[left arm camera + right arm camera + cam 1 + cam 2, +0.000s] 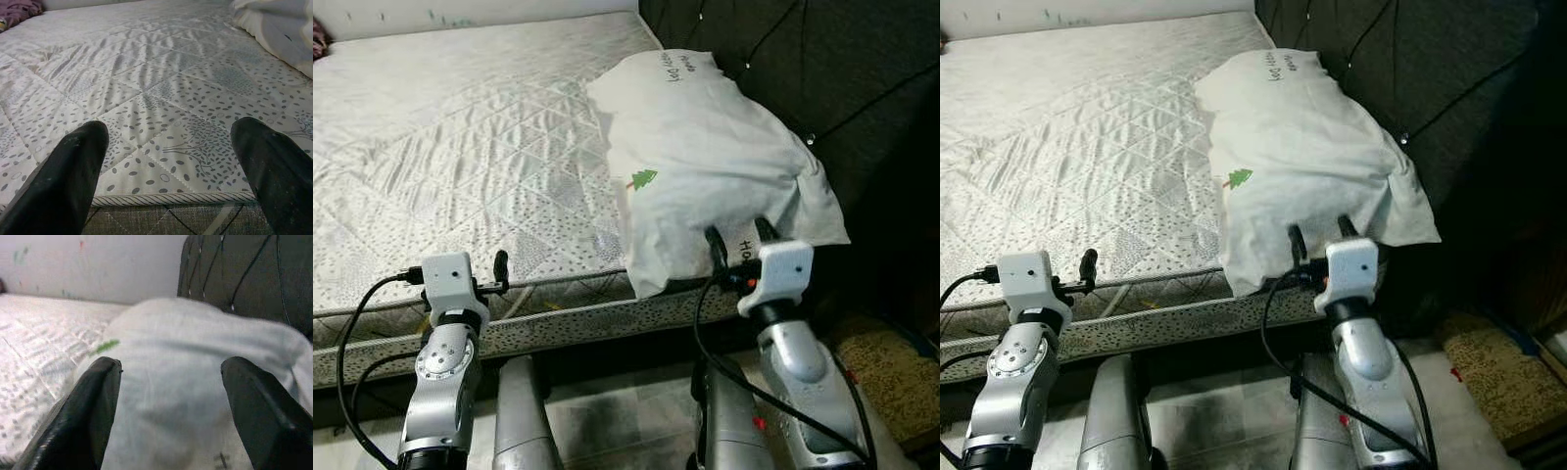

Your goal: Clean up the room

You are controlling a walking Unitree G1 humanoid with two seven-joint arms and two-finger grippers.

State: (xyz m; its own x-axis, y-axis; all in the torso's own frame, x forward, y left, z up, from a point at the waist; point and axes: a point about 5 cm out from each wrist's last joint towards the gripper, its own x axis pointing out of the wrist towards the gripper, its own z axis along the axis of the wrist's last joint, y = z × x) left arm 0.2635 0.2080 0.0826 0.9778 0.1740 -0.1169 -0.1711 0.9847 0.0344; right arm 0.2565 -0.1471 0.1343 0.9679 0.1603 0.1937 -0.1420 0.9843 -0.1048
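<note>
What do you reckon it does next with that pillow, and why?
Probably the right gripper eases forward and closes on the pillow: its jaws stand open at the pillow's near edge, which overhangs the mattress. The left gripper hovers open over the mattress edge.

- Wide open quilted mattress (460, 147) ahead of the left pincer (168, 161): flat, bare surface running all the way back to the wall, plenty of room to reach in.
- Left pincer's fingers spread at the mattress edge, piping just below them, nothing between them.
- On the right, the white pillow (705, 157) blocks the way, bulging up and overhanging the bed's near edge.
- Right pincer (741, 240) sits spread right against the pillow's front.
- Dark tufted headboard (842, 78) walls off the space behind and right of the pillow.
- Purple cloth (17, 10) lies at the far left corner.
</note>
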